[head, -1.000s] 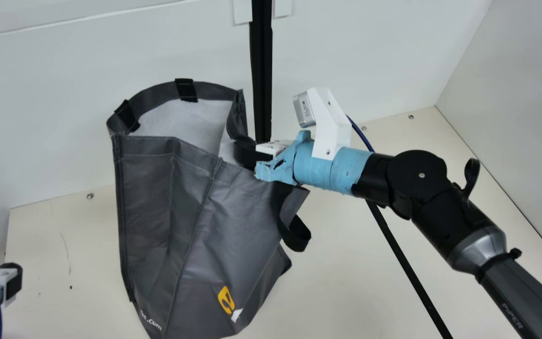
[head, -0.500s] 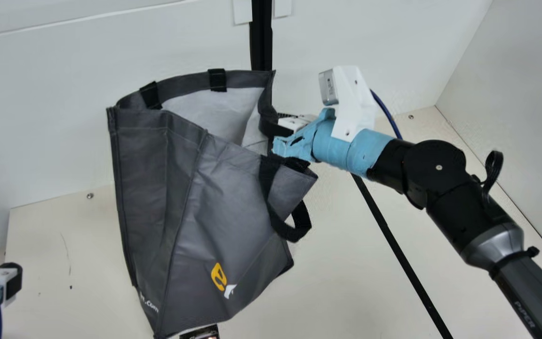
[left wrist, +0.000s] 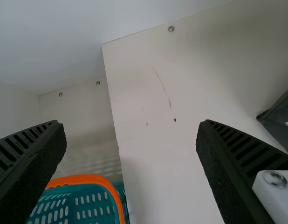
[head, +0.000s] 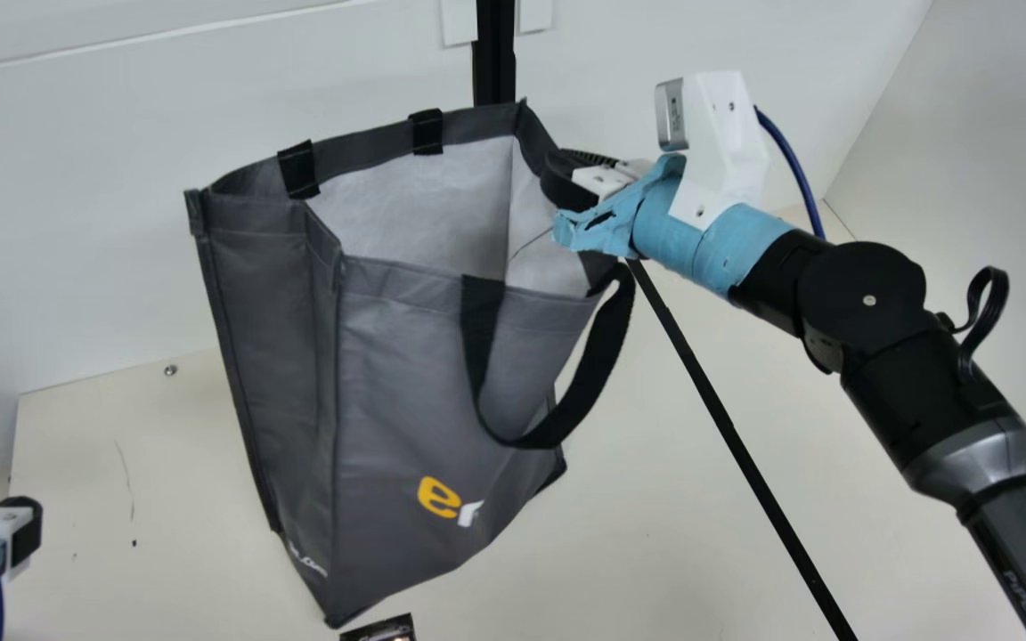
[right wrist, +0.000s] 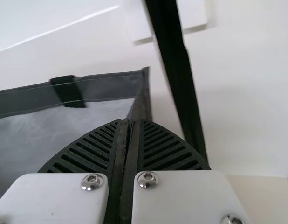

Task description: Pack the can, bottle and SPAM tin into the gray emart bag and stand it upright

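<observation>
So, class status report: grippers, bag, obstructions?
Right gripper shut on gray bag; left gripper open. Bag tilted, mouth open. Dark item near bag's base, maybe obstructing.

A smooth white back wall (head: 121, 205) rises behind the cream, flat tabletop (head: 700, 552), crossed high up by a thin pale slanting line (head: 148, 37). A straight black post (head: 494, 53) stands against that wall between two small white rectangular plates (head: 459, 22). A plain pale side wall (head: 976, 133) meets it at the right corner in the main view. Across the tabletop runs a narrow black strip (head: 727, 418); near its back edge sits a round metal screw (head: 171, 370), with a thin curved scratch (head: 125, 467) and a dark speck (head: 134, 543) nearby. Light falls softly, leaving faint shadows.
</observation>
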Robot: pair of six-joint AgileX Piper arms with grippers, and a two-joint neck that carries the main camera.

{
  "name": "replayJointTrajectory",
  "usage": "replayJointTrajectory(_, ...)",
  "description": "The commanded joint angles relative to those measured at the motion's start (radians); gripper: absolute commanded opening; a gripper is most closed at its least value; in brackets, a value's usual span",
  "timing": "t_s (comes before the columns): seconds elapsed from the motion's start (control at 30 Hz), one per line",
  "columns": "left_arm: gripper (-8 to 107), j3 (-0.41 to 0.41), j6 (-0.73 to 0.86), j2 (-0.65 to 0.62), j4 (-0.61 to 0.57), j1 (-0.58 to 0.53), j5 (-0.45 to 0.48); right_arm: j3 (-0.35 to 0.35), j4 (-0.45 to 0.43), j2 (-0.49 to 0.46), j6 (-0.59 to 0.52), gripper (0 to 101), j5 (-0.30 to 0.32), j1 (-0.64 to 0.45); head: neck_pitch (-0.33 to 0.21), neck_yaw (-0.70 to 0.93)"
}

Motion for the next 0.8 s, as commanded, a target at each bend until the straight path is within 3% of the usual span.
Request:
replayJointTrajectory(0.0,90,0.0,0.0,0.0,0.0,0.0,0.0,-0.007,-0.012,-0.002,0.004,0,-0.01,-0.006,-0.023,-0.002)
replayJointTrajectory(0.4,90,0.0,0.0,0.0,0.0,0.0,0.0,-0.037,-0.1,-0.013,0.037,0,-0.063,-0.075,-0.023,-0.002)
replayJointTrajectory(0.77,90,0.0,0.0,0.0,0.0,0.0,0.0,-0.058,-0.24,-0.021,0.115,0,-0.11,-0.157,-0.023,-0.002)
